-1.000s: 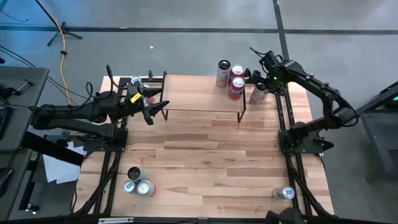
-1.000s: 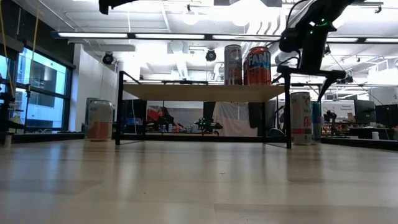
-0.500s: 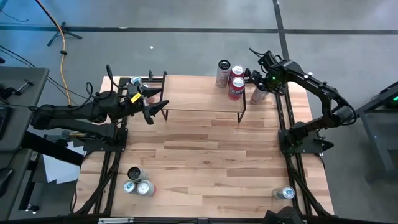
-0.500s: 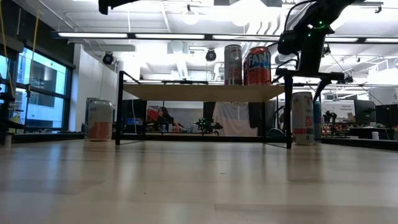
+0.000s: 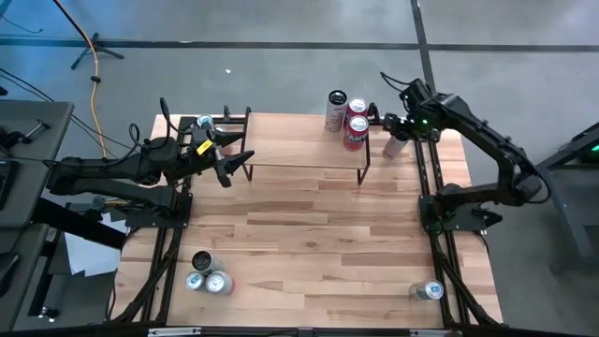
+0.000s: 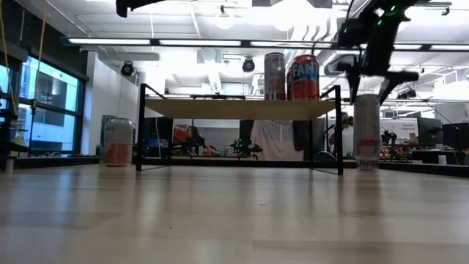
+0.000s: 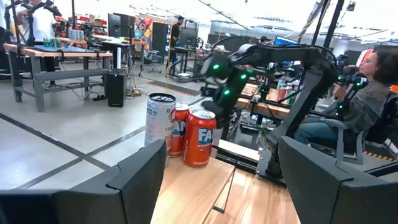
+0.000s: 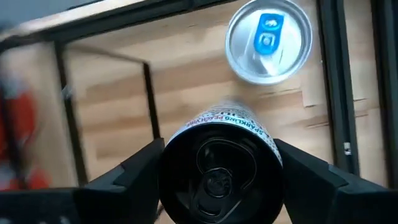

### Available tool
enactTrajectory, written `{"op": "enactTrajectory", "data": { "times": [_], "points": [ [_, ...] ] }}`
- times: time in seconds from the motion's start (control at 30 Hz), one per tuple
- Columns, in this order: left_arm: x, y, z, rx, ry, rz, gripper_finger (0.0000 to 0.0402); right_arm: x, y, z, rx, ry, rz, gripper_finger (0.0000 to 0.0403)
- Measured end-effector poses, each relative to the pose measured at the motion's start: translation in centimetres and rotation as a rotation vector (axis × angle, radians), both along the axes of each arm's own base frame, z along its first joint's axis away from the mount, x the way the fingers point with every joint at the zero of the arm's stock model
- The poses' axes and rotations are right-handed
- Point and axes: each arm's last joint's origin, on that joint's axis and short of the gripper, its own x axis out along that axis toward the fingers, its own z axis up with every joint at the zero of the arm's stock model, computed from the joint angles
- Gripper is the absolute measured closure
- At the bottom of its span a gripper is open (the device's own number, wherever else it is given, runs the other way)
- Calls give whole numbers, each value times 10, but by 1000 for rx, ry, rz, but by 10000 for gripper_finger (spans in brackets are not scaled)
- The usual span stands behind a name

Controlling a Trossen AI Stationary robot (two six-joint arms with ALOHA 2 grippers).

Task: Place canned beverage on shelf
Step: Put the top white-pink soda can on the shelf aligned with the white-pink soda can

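- Since a second ago, the right tool (image 5: 397,131) has closed on a can (image 6: 366,130) beside the shelf (image 5: 299,150) and carried it a little outward, away from the shelf's end.
- Left tool (image 5: 223,153): parked above the shelf's left end, fingers apart, empty, waiting.
- Shelf: three cans (image 5: 347,116) crowd its right end; the plank to their left is bare, so room for more probably lies there.
- Right tool: grips the can upright by its sides, likely so it can stand once placed.
- Beneath it, another can (image 8: 268,38) stands on the surface (image 5: 309,234), close to the rail at the edge.
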Motion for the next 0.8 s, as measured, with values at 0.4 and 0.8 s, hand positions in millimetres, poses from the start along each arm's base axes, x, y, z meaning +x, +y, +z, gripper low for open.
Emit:
{"op": "enactTrajectory", "data": {
  "times": [0.4, 0.8],
  "points": [
    [0, 0, 0, -50, -26, -3, 131, -26, 107, 57, 23, -92, 362, 157],
    [2, -7, 1, -86, -36, -247, 130, 32, 170, 63, 99, -342, 717, 157]
  ]
}}
